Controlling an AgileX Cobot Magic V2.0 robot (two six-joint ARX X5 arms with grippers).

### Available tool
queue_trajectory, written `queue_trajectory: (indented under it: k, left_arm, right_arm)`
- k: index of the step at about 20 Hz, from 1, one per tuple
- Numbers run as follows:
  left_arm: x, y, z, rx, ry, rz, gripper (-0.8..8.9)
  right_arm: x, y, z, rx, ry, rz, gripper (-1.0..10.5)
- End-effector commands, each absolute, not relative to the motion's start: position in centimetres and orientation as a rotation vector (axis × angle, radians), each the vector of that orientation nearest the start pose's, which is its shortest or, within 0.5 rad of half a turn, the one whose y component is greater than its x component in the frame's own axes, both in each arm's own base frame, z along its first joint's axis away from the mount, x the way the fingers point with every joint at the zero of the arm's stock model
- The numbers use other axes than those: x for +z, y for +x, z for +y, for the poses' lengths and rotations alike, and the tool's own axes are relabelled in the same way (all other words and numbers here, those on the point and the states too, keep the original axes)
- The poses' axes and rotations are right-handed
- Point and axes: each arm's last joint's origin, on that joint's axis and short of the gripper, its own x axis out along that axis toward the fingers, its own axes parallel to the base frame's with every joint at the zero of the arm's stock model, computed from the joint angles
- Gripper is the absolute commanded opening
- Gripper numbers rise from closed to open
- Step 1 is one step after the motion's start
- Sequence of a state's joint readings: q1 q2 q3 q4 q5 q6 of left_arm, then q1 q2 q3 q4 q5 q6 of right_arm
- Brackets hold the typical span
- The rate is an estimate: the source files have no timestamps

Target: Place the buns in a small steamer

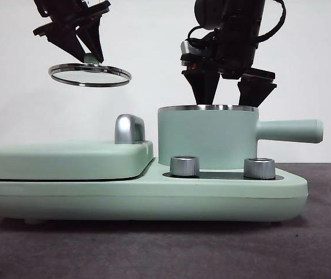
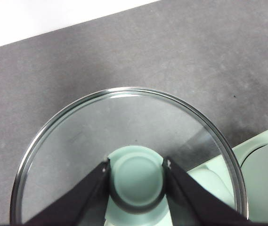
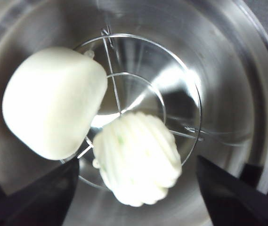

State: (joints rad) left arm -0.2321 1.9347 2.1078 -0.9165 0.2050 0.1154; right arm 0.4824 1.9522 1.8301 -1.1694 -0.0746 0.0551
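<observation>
Directly under the right hand [image 3: 134,197], whose jaws stand apart, the ridged bun [image 3: 137,158] and smooth bun [image 3: 53,101] lie slightly apart on the wire rack inside the small steamer [image 1: 207,139], while beyond, the left hand [image 2: 136,181] clamps the raised glass lid [image 2: 124,136] by its knob.

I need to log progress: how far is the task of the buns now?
Done: both buns, the smooth bun and the ridged bun, lie inside the steamer. The right gripper hangs open with its fingertips inside its rim. In hand: the left gripper holds the glass lid aloft. Probably left: replacing the lid.
</observation>
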Motion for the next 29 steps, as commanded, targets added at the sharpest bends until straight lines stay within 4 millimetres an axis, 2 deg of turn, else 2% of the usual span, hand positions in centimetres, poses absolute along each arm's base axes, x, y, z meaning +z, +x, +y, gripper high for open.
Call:
queue_trajectory:
  k: [1,4,9,13,17,20,23,26,29]
  left_arm:
    - [39.9,40.3,-10.3,-0.463,0.115,0.663,1.44]
    - [39.9,40.3,-10.3,-0.463,0.115,0.663,1.44]
    - [39.9,40.2,-10.7,-0.486,0.112,0.665,1.44]
    - [40.0,39.9,-11.9,-0.532,0.098,0.666,1.44]
    - [39.9,39.1,-14.1,-0.585,0.115,0.667,1.44]
    - [39.9,38.4,-16.0,-0.63,0.129,0.669,1.44]
    - [39.9,37.5,-17.9,-0.678,0.142,0.674,1.44]
    - [39.9,36.4,-20.1,-0.728,0.148,0.681,1.44]
    - [39.9,35.2,-22.0,-0.775,0.158,0.684,1.44]
  right_arm:
    - [28.5,35.4,19.0,0.447,-0.226,1.278,4.1]
    - [30.6,35.0,18.8,0.451,-0.214,1.234,4.1]
    - [36.5,32.5,17.4,0.471,-0.203,1.123,4.1]
    - [39.4,28.6,15.8,0.462,-0.228,1.157,4.1]
    - [41.6,23.8,14.7,0.517,-0.239,1.088,4.1]
    - [42.1,19.7,13.3,0.556,-0.251,1.054,4.1]
    - [41.6,15.8,11.5,0.572,-0.226,1.022,4.1]
    - [40.5,12.5,9.6,0.591,-0.124,0.876,4.1]
    - [38.4,9.8,7.8,0.609,-0.037,0.753,4.1]
